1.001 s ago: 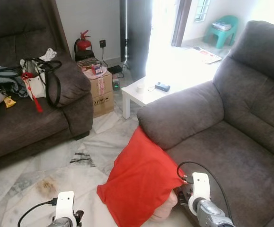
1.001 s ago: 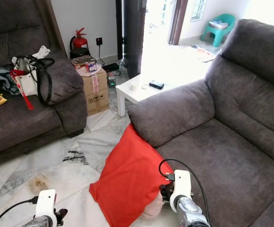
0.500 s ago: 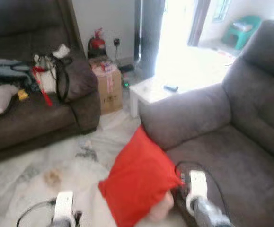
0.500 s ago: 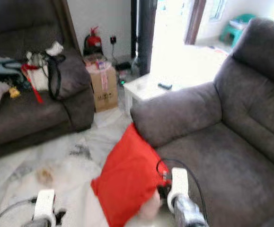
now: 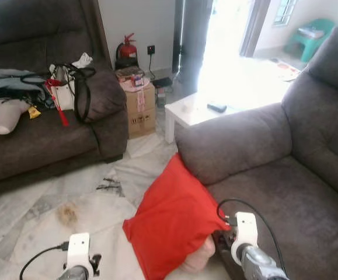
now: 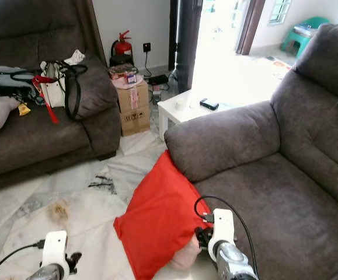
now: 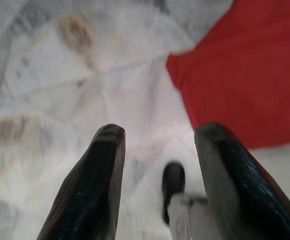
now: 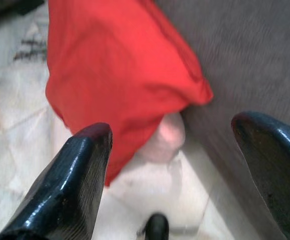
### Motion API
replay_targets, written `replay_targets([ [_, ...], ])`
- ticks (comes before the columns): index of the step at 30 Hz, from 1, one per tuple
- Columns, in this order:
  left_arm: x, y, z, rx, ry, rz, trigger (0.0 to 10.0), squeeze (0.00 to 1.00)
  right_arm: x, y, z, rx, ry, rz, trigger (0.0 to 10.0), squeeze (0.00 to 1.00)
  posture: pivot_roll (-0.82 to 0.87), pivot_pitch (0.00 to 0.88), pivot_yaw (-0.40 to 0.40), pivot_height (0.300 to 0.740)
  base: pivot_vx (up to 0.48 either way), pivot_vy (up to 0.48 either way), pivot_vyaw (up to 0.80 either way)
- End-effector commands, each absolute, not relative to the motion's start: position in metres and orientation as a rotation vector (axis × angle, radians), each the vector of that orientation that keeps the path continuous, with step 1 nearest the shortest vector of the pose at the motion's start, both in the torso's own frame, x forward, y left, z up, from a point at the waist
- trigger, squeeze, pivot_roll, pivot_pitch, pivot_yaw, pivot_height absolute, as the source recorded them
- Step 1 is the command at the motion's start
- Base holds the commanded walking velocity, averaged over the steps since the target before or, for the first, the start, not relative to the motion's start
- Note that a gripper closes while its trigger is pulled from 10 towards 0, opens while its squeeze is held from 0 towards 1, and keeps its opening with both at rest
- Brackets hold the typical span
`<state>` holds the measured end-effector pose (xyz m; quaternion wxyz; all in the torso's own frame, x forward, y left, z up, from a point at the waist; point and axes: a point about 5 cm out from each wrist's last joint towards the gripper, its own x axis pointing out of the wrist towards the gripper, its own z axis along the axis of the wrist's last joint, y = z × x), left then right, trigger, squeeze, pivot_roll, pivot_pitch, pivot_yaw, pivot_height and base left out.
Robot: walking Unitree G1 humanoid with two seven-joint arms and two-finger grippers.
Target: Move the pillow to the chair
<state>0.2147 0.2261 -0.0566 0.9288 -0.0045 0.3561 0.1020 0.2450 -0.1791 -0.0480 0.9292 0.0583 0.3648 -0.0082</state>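
The red pillow [image 5: 171, 224] leans against the grey chair [image 5: 285, 192] at lower centre. The right gripper [image 8: 175, 175] points at it from the bottom right, fingers spread wide. The left gripper [image 7: 157, 175] hangs bottom left over the marble floor [image 5: 87, 198], fingers parted.

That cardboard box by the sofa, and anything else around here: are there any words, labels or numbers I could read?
Cardboard box: dark printed marks and a pink label, too small and blurred to read.
Fire extinguisher: any label is too small to read.
Items on top of the box: printing illegible.
No text here can be read.
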Motion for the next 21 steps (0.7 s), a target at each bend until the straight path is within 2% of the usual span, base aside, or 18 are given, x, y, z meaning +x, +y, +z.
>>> replay_targets([
  [1, 0.212, 0.226, -0.057, -0.025, 0.694, 0.235, 10.0, 0.00, 0.246, -0.181, -0.046, 0.135, 0.700, -0.052, 10.0, 0.00, 0.03, 0.012, -0.020, 0.740, 0.000, 0.000, 0.00],
  [7, 0.218, 0.228, -0.045, 0.022, 0.539, 0.209, 10.0, 0.00, 0.250, -0.182, -0.036, 0.162, 0.526, -0.093, 10.0, 0.00, 0.00, 0.016, 0.000, 0.740, 0.000, 0.000, 0.00],
  [9, 0.231, 0.233, -0.031, 0.070, 0.439, 0.192, 10.0, 0.00, 0.251, -0.183, -0.034, 0.170, 0.491, -0.106, 10.0, 0.00, 0.00, 0.015, 0.005, 0.740, 0.000, 0.000, 0.00],
  [11, 0.272, 0.239, 0.024, 0.150, 0.149, 0.147, 10.0, 0.00, 0.282, -0.220, 0.009, 0.144, 0.265, -0.139, 10.0, 0.00, -0.01, 0.005, 0.016, 0.740, 0.000, 0.000, 0.00],
  [13, 0.291, 0.231, 0.063, 0.200, -0.032, 0.095, 10.0, 0.00, 0.301, -0.241, 0.052, 0.100, 0.063, -0.137, 10.0, 0.00, -0.02, 0.000, 0.025, 0.740, 0.000, 0.000, 0.00],
  [21, 0.306, 0.207, 0.095, 0.219, -0.196, -0.001, 10.0, 0.00, 0.307, -0.227, 0.077, 0.086, -0.091, -0.104, 10.0, 0.00, -0.03, 0.000, 0.050, 0.740, 0.000, 0.000, 0.00],
])
